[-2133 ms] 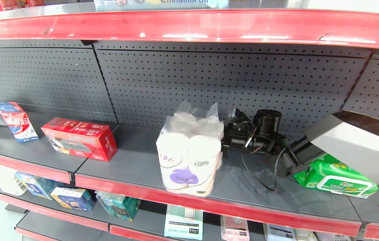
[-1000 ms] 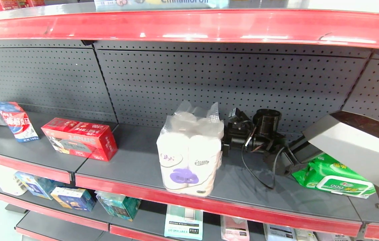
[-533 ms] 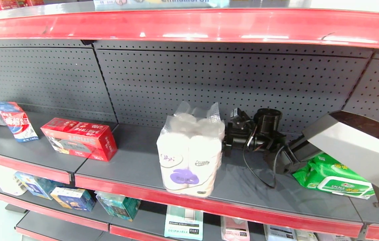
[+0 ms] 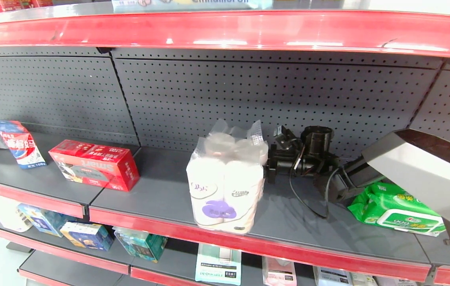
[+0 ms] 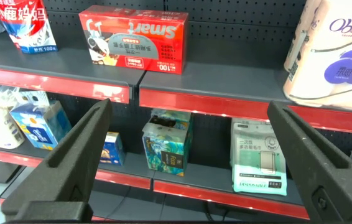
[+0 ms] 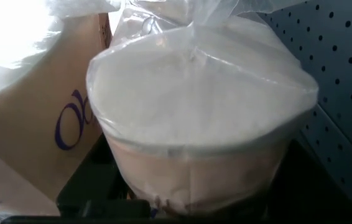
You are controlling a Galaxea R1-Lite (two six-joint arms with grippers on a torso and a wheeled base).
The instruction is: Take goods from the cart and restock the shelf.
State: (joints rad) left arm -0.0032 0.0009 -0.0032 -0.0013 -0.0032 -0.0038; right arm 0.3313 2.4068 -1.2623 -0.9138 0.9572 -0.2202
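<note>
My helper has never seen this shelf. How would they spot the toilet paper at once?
On the grey shelf with the red front edge, between a red box on the left and a green wipes pack on the right, stands the toilet roll pack. It alone is tall, white and wrapped in clear plastic, with a purple label.

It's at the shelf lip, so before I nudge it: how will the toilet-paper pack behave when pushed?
Probably light and squashy: the pack is soft rolls in loose film. It stands tall by the shelf's front edge, so a high push may tip it off. The glossy film may slip.
</note>
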